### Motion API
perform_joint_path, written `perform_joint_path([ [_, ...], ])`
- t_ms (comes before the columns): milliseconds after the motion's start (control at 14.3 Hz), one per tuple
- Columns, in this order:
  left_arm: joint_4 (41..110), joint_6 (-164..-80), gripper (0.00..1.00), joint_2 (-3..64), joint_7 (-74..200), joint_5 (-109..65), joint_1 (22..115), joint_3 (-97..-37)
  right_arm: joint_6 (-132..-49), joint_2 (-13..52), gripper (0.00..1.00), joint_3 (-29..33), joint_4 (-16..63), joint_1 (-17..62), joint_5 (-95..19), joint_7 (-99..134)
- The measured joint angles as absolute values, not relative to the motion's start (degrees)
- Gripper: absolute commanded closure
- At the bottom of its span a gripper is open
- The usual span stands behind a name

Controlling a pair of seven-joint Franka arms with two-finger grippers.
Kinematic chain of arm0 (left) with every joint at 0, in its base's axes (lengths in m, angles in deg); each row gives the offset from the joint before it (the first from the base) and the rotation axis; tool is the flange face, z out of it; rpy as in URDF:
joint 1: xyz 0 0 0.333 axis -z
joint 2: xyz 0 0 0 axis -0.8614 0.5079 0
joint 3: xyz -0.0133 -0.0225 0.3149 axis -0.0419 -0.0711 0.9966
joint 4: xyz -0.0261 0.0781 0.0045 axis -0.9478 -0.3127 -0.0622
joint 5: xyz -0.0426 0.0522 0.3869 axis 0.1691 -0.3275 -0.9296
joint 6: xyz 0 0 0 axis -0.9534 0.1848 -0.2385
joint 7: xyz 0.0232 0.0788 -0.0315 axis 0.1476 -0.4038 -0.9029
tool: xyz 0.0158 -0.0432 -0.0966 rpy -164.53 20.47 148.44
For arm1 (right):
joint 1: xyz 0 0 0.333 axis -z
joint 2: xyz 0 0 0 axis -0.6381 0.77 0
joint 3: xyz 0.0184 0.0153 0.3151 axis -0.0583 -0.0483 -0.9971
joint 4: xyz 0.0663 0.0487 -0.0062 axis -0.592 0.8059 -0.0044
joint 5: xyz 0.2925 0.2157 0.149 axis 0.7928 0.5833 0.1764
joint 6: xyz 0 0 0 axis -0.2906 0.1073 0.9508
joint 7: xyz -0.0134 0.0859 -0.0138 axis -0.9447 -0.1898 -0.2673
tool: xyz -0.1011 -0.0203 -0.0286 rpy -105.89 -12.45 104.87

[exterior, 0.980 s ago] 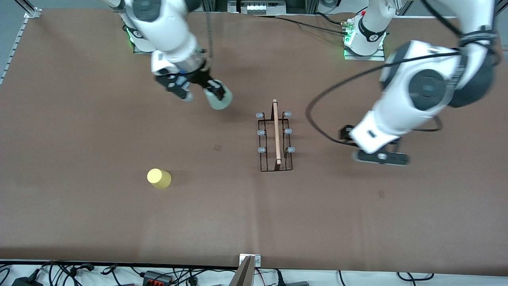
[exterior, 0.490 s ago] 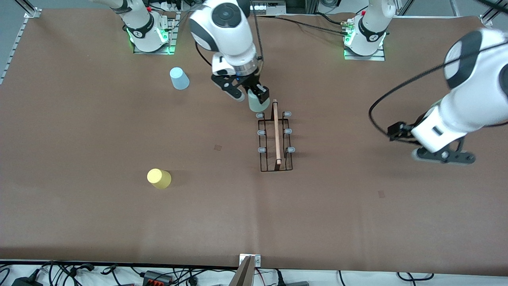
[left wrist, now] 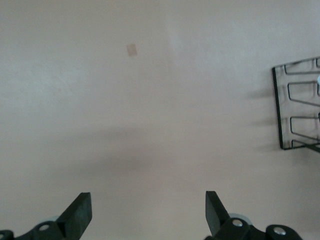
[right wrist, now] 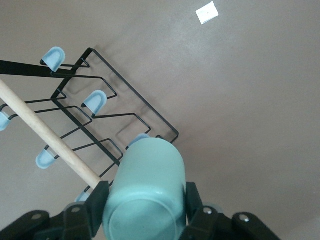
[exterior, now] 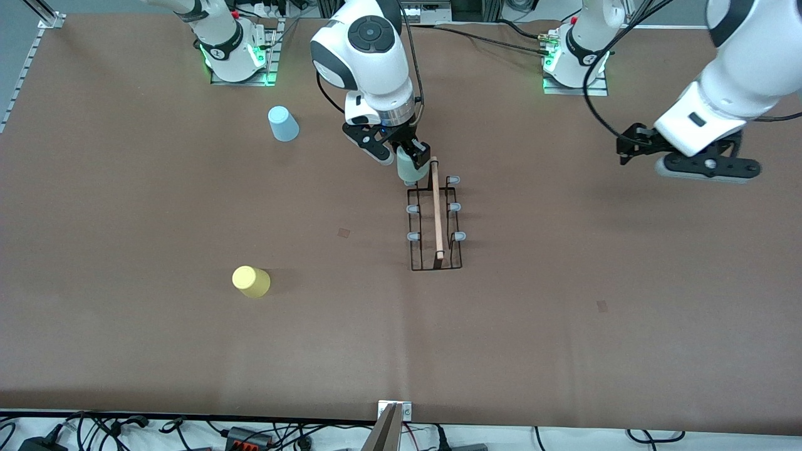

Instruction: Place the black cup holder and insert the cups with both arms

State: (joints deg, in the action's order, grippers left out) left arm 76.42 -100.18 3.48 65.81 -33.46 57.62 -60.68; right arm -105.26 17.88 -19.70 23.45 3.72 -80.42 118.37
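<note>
1. The right gripper (exterior: 393, 149) pinches the pale green cup (exterior: 408, 168) between its fingers and holds it, bottom up, over the black cup holder (exterior: 435, 220), at the end of the holder that faces the robots' edge of the table (exterior: 564, 351). In the right wrist view the green cup (right wrist: 145, 195) covers one pale-capped peg (right wrist: 140, 138) at the holder's corner.

2. The wooden handle (exterior: 436, 207) runs just beside the held cup. If the cup comes down off-centre, its rim may catch the handle or the peg's cap and tip or drag the light wire holder across the table.

3. The cup looks about straight in the grip. Let go too early, it may slide off the peg and roll onto the table rather than seat over it.

4. The left gripper (exterior: 705, 168) waits with its fingers spread and nothing between them, over bare table near the left arm's end, well apart from the holder. Nothing steadies the holder, so any push from the right arm would probably shift it.

5. The blue cup (exterior: 282, 123) stands upside down near the right arm's base, toward the robots' edge. The yellow cup (exterior: 251, 281) sits nearer the front edge, toward the right arm's end. Both are well apart from the holder and not yet placed.
</note>
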Motion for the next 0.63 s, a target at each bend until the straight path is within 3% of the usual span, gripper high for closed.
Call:
perform_joint_path([
  [630,70.83,-99.00,0.00,6.71,66.04,-32.54,54.21,-60.21,-105.48,17.83,0.61,-18.95,23.06,4.28,-84.02,118.37],
])
